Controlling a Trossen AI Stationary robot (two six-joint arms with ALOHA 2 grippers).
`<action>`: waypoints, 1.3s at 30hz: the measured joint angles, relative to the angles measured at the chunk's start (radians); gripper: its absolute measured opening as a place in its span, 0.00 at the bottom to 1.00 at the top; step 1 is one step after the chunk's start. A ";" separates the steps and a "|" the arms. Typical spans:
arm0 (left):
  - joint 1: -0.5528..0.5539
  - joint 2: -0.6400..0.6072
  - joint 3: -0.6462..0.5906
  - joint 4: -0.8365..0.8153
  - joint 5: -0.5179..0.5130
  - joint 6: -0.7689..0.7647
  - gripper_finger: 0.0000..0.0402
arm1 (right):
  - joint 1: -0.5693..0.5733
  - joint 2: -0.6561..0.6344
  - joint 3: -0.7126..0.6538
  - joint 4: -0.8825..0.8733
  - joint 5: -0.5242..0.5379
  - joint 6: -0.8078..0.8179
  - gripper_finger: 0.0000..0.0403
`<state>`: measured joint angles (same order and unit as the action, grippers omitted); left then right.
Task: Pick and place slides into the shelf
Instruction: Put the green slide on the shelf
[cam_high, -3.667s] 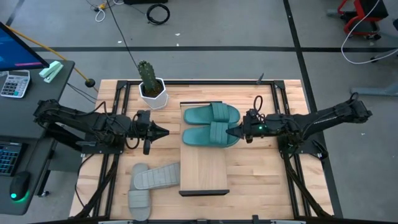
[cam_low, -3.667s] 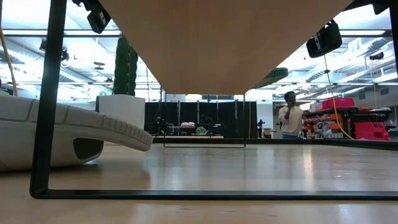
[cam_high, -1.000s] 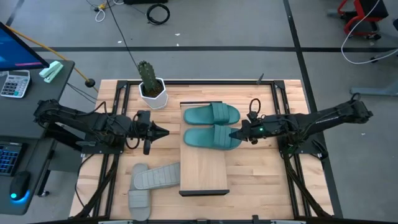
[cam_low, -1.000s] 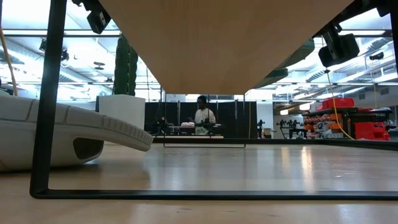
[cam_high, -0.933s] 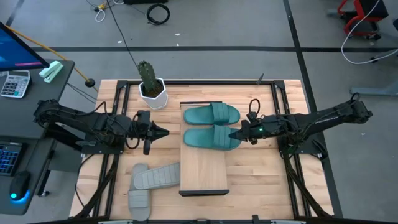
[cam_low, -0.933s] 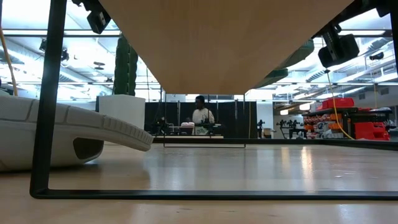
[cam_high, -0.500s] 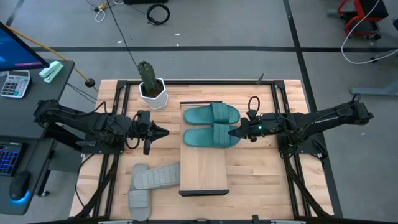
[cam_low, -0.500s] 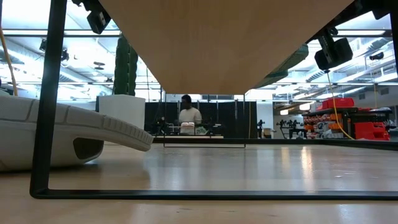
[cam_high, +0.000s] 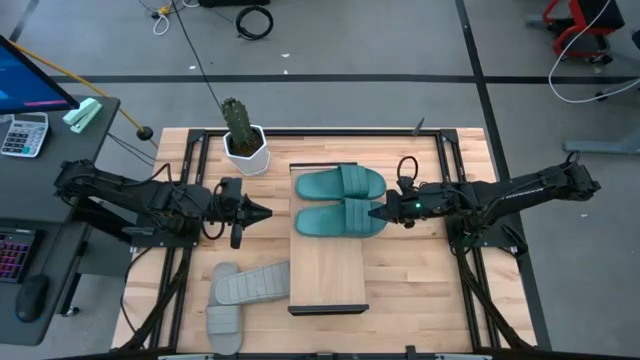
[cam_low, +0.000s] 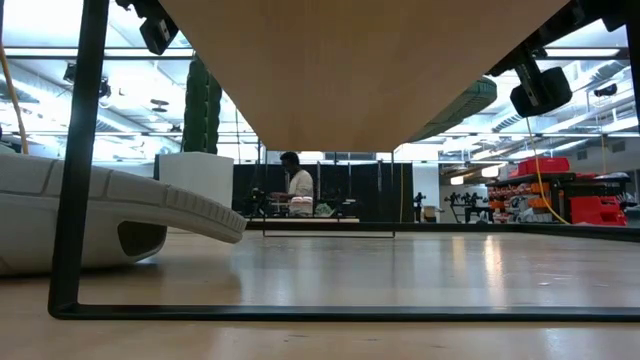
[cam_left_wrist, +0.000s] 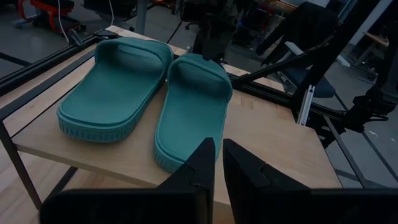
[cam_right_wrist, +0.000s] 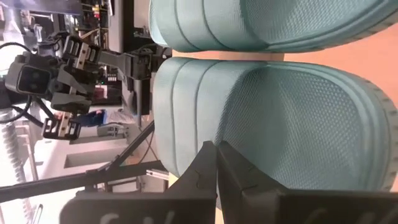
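Two teal slides lie side by side on the far part of the shelf (cam_high: 328, 275), soles down: the farther one (cam_high: 340, 184) and the nearer one (cam_high: 340, 218). Two grey slides (cam_high: 250, 285) (cam_high: 223, 325) lie on the table near the shelf's left side. One of them fills the left of the low view (cam_low: 100, 215). My right gripper (cam_high: 372, 212) is shut at the nearer teal slide's strap end. My left gripper (cam_high: 268, 212) hovers left of the shelf, facing the teal slides' heels (cam_left_wrist: 180, 149). Its fingers (cam_left_wrist: 199, 158) are all but shut, with nothing between them. My right gripper has its shut fingertips (cam_right_wrist: 208, 155) against the strap end (cam_right_wrist: 199, 115) of the nearer teal slide. It comes from the table's right, slanting slightly downward, one finger above the other. The slide lies flat on the shelf, beside the other teal slide.
A potted cactus (cam_high: 245, 145) stands at the table's far left, behind my left gripper. The near half of the shelf is bare wood. Black frame rails run along the table's left and right sides. A person (cam_low: 297, 185) moves in the room far behind.
My right gripper has shifted slightly down, staying shut. The nearer teal slide still lies beside the other teal slide.
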<state>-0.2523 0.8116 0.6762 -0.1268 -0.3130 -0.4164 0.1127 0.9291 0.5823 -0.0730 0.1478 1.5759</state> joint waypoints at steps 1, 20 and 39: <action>0.000 0.000 0.000 0.000 0.000 0.000 0.09 | 0.000 0.000 0.000 0.000 0.003 0.000 0.00; 0.000 0.000 0.000 0.000 0.000 0.000 0.08 | 0.002 0.000 0.000 0.000 0.063 0.018 0.00; 0.000 0.000 0.000 -0.001 0.000 -0.001 0.09 | 0.002 0.000 0.000 -0.013 0.082 0.064 0.08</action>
<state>-0.2521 0.8116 0.6762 -0.1276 -0.3130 -0.4170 0.1146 0.9291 0.5823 -0.0856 0.2303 1.6400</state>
